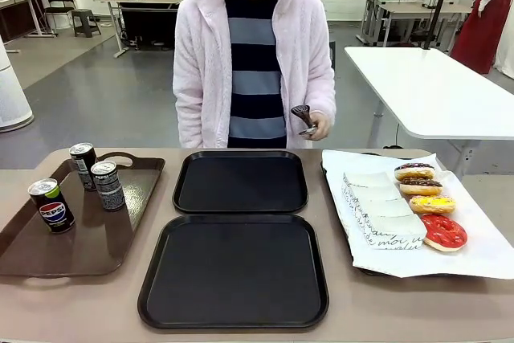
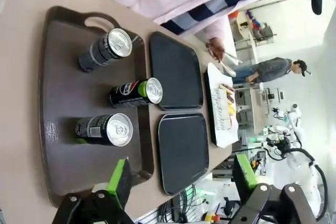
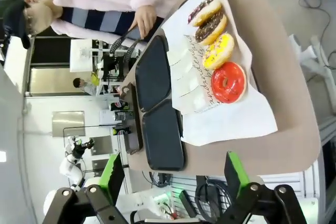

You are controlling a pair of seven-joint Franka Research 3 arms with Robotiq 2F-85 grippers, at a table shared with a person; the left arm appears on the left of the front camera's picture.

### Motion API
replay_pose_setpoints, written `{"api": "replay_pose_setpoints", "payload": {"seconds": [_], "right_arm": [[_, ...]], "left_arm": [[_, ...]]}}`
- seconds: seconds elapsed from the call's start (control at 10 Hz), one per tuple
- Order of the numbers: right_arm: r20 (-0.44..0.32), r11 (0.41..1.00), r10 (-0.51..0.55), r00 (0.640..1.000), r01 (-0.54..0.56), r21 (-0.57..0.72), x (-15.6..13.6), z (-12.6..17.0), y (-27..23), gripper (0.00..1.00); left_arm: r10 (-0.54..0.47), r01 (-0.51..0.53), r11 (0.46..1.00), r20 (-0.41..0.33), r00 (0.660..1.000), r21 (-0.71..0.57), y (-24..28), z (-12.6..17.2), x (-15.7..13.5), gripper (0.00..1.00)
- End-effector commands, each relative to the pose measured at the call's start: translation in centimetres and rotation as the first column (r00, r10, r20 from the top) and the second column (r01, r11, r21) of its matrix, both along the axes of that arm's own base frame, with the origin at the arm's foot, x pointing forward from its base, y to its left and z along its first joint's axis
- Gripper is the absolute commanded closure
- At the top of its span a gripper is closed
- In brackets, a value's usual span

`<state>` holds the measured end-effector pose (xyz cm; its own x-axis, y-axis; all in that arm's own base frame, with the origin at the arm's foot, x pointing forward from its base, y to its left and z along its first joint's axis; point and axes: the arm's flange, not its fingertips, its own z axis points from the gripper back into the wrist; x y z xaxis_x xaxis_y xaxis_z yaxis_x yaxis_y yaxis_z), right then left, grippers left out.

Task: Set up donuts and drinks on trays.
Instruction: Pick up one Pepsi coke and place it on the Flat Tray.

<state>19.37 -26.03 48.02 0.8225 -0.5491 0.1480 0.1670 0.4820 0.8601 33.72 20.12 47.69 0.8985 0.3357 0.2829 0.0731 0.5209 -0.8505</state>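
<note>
Bright and even, lit from overhead, with faint soft shadows beside the cans [image 1: 50, 205] and a dull sheen on the black trays [image 1: 234, 271] and brown tray [image 1: 80, 251]. Sharp in the front view; bowed toward the edges in both wrist views, with washed-out glare in the far room.
</note>
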Motion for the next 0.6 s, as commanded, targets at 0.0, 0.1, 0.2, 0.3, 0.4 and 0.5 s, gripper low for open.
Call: {"api": "replay_pose_setpoints", "payload": {"seconds": [0.0,0.1,0.2,0.3,0.4,0.5], "right_arm": [[-0.003,1.0,0.005,1.0,-0.005,0.016,-0.53,-0.42,-0.27,0.0],[-0.003,1.0,0.005,1.0,-0.005,0.016,-0.53,-0.42,-0.27,0.0],[-0.003,1.0,0.005,1.0,-0.005,0.016,-0.53,-0.42,-0.27,0.0],[-0.003,1.0,0.005,1.0,-0.005,0.016,-0.53,-0.42,-0.27,0.0],[-0.003,1.0,0.005,1.0,-0.005,0.016,-0.53,-0.42,-0.27,0.0],[-0.003,1.0,0.005,1.0,-0.005,0.016,-0.53,-0.42,-0.27,0.0]], "left_arm": [[-0.014,0.015,0.998,0.005,1.0,-0.064,0.56,-0.48,-0.37,0.0],[-0.014,0.015,0.998,0.005,1.0,-0.064,0.56,-0.48,-0.37,0.0],[-0.014,0.015,0.998,0.005,1.0,-0.064,0.56,-0.48,-0.37,0.0],[-0.014,0.015,0.998,0.005,1.0,-0.064,0.56,-0.48,-0.37,0.0],[-0.014,0.015,0.998,0.005,1.0,-0.064,0.56,-0.48,-0.37,0.0],[-0.014,0.015,0.998,0.005,1.0,-0.064,0.56,-0.48,-0.37,0.0]]}}
